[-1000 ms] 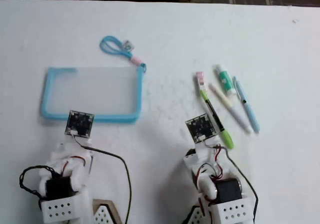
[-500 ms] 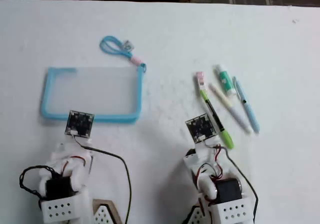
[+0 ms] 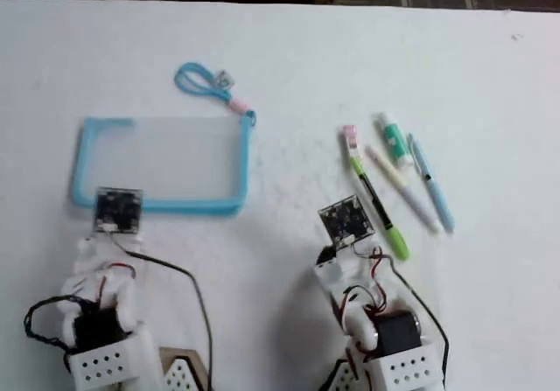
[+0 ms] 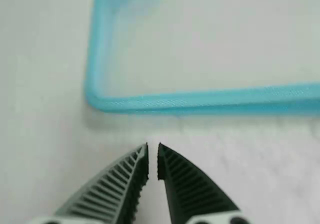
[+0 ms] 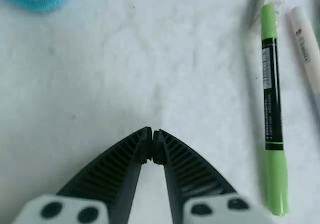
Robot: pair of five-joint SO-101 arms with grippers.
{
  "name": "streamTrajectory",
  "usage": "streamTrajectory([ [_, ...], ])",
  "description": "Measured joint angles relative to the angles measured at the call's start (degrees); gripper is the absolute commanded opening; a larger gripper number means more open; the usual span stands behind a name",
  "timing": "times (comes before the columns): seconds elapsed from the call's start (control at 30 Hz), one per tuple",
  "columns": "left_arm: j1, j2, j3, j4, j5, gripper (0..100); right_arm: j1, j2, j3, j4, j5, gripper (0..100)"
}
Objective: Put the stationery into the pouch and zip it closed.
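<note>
White table (image 3: pixel 297 50): blue-rimmed pouch (image 3: pixel 166 159) left; green marker (image 3: pixel 376 203), other pens (image 3: pixel 430 184) right.

Pouch (image 3: pixel 175 205): lower-left rim hidden under the left arm's board (image 3: pixel 117 209) in the high view; cut by frame edges in both wrist views.
Pale pen (image 5: pixel 305 48): runs off the frame edge, right wrist view.
Strap tag (image 3: pixel 223 80): too small to tell.

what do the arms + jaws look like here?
Left arm and right arm: white shells, black servos, red wires, looping black cables, a square black camera board at each wrist. Jaws are dark, ribbed, tapering to points, on white mounts.
</note>
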Motion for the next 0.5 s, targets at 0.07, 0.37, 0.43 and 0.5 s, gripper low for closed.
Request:
streamTrajectory([
  [0.07, -1.9, 0.1, -2.0, -4.1, 0.0, 7, -0.2, 0.0, -1.8, -0.4, 0.0, 1.8],
  [0.37, 1.8, -0.2, -14.2, -5.2, 0.0, 7, -0.4, 14.3, -19.4, -0.4, 0.0, 1.8],
  [0.43, 2.6, 0.1, -14.2, -5.2, 0.0, 7, -0.5, 22.6, -25.9, -0.4, 0.0, 1.8],
  [0.5, 2.7, 0.1, -14.2, -5.2, 1.1, 7, -2.2, 31.5, -33.2, -0.4, 0.0, 1.8],
])
